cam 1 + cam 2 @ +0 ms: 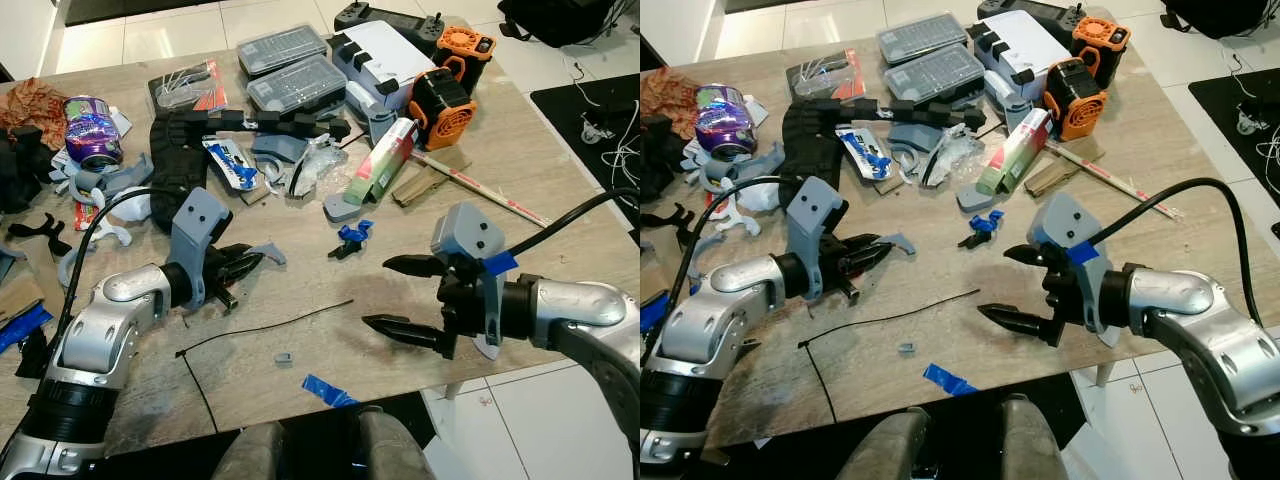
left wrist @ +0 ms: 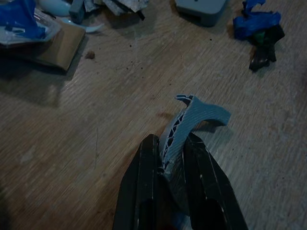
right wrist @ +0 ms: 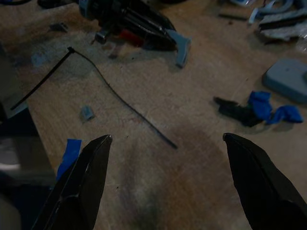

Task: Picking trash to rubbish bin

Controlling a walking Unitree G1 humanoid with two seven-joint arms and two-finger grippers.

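My left gripper [image 1: 243, 264] is clenched on a curved grey plastic scrap [image 2: 192, 120], low over the wooden table [image 1: 300, 300]. My left wrist view shows the scrap's ribbed inner lattice pinched between both fingers [image 2: 139, 191]; the head views show just its tip beyond them. My right gripper [image 1: 405, 297] hovers spread wide, holding nothing, with a black cable tie [image 3: 120, 98] ahead of it and a blue tape scrap [image 1: 328, 390] just beside. I can read no writing.

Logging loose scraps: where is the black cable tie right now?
The black cable tie lies on the wooden table, between the left gripper and right gripper.
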